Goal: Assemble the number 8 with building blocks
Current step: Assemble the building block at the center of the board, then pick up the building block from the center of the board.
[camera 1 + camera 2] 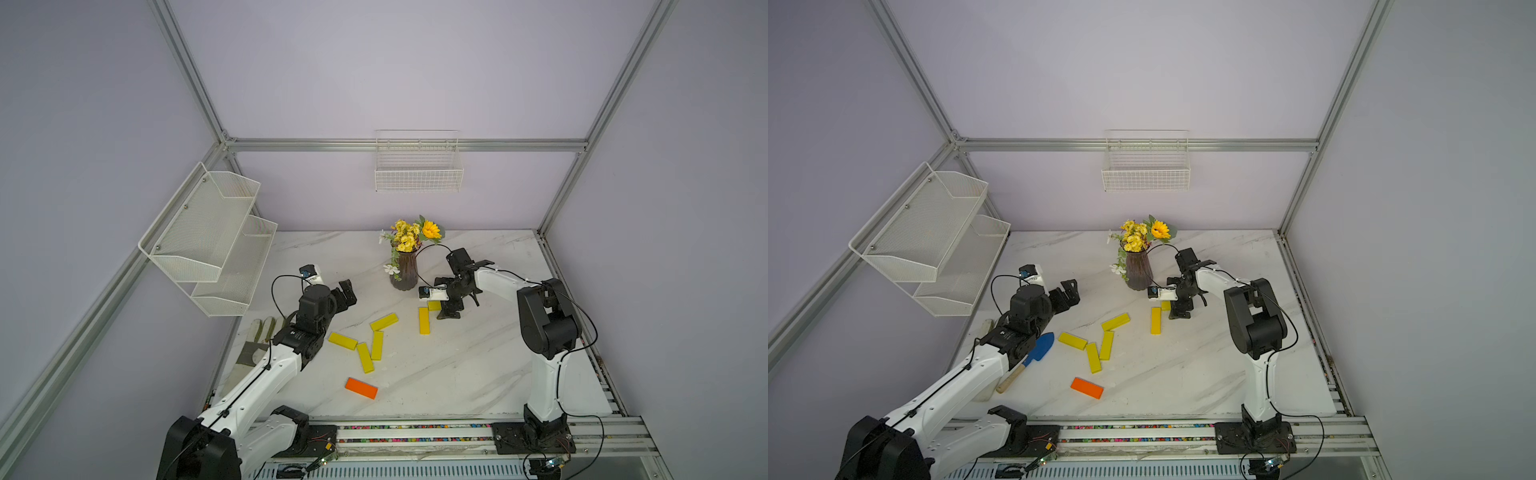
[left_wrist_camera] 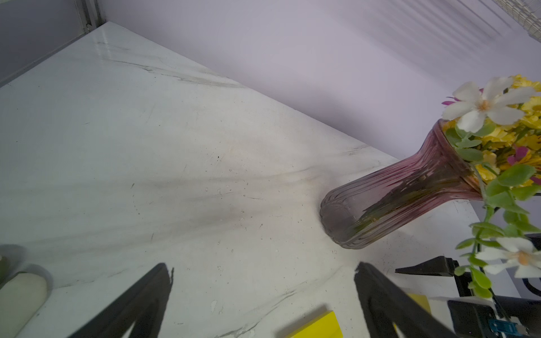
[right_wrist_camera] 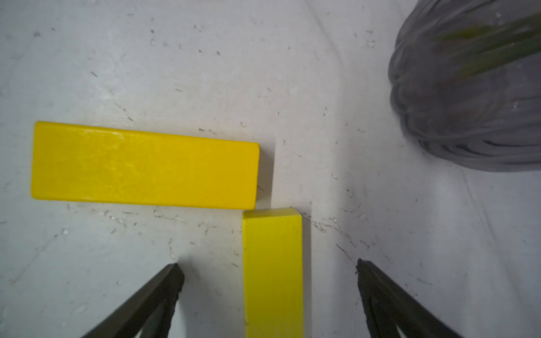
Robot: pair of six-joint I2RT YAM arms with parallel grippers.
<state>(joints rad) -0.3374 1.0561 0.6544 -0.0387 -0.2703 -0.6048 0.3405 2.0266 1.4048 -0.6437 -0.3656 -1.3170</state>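
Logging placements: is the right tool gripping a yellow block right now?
No, the right tool stands open, with clear gaps to the yellow block lying flat on the table between its jaws.

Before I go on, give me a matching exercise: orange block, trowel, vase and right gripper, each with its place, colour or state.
Things:
1. orange block
2. trowel
3. vase
4. right gripper

Descriptions:
A. open, fingers either side of a yellow block
B. holds flowers
C. blue blade, wooden handle
D. lies alone on the table, apart from the yellow ones

Pairs: 1-D, 2-C, 3-B, 4-A
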